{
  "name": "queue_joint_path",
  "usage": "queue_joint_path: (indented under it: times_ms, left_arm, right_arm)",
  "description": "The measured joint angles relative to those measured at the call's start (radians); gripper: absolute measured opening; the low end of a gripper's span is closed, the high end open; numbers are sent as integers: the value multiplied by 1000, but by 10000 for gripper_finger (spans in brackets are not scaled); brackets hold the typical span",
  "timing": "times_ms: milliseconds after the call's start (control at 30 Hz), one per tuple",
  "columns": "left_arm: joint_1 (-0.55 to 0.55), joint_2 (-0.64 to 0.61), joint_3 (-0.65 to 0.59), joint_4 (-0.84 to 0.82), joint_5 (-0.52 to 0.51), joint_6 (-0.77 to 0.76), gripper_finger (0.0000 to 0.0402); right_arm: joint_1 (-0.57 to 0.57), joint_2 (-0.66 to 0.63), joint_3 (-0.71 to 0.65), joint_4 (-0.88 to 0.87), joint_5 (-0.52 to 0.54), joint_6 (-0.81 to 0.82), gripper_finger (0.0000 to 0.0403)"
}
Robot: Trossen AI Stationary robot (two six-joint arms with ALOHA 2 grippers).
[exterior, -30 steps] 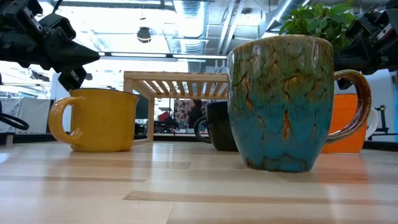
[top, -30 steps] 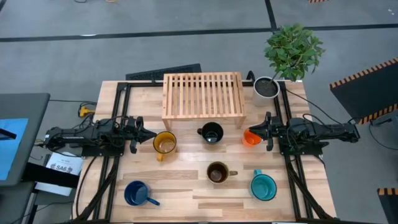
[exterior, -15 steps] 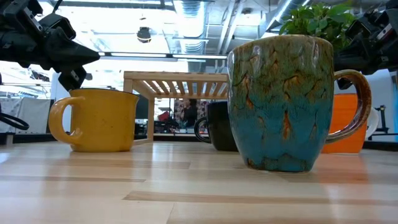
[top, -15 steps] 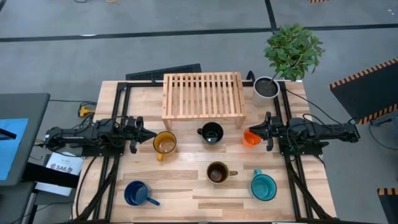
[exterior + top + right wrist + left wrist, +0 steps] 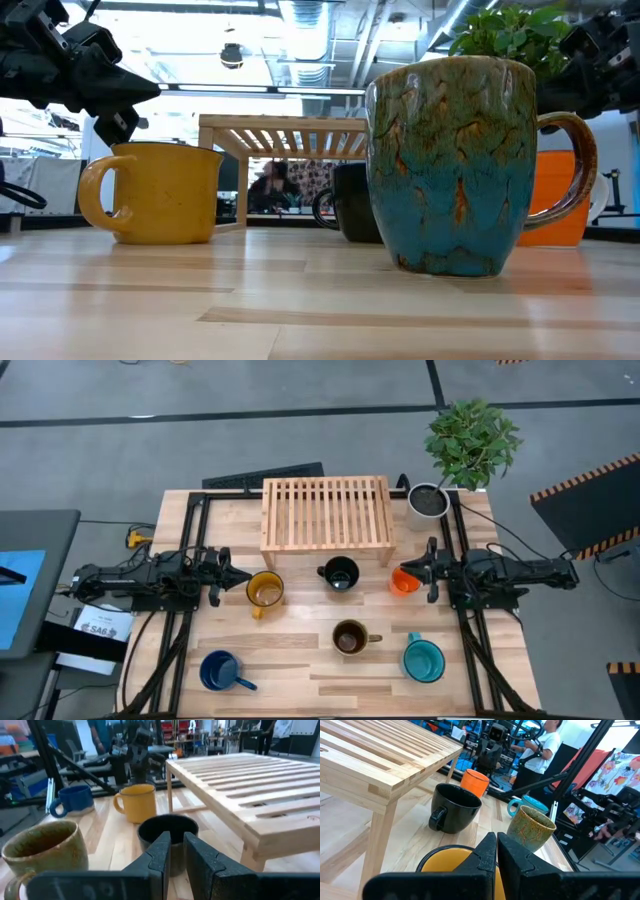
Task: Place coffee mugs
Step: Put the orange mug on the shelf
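Note:
Six mugs stand upright on their bases on the wooden table: yellow [image 5: 265,591], black [image 5: 340,573], orange [image 5: 404,582], brown [image 5: 349,638], teal [image 5: 423,660] and dark blue [image 5: 218,670]. My left gripper [image 5: 238,578] is shut and hovers level at the yellow mug's left rim [image 5: 445,856], just above it in the low view. My right gripper [image 5: 412,572] is slightly open, with only a small gap between its fingers [image 5: 165,851]. It hovers over the orange mug's right side, and that mug is hidden in the right wrist view.
A slatted wooden rack [image 5: 327,513] stands at the far middle of the table, right behind the black mug. A white plant pot [image 5: 428,501] sits at the far right corner. Bare tabletop lies along the near edge between the blue and brown mugs. People are in the room beyond.
My right arm has just begun to turn slightly; no mug has moved. In the low view, a person in the room behind the rack has walked toward the left.

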Motion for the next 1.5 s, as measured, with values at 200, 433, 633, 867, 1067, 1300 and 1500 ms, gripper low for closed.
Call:
queue_joint_path:
  times_ms: [200, 433, 633, 867, 1067, 1300, 1500]
  left_arm:
    - [0, 0, 0, 0, 0, 0, 0]
    - [0, 0, 0, 0, 0, 0, 0]
    - [0, 0, 0, 0, 0, 0, 0]
    - [0, 0, 0, 0, 0, 0, 0]
    - [0, 0, 0, 0, 0, 0, 0]
    - [0, 0, 0, 0, 0, 0, 0]
    - [0, 0, 0, 0, 0, 0, 0]
  right_arm:
    - [-3, 0, 2, 158, 0, 239, 82]
    - [-8, 0, 3, 298, 1, 370, 82]
    - [-8, 0, 4, 372, 0, 515, 82]
    - [-8, 40, 28, 413, 0, 597, 82]
    - [-7, 187, 228, 164, 0, 543, 99]
    - [-6, 402, 514, -367, -3, 513, 192]
    - [-8, 519, 599, -724, -3, 611, 265]
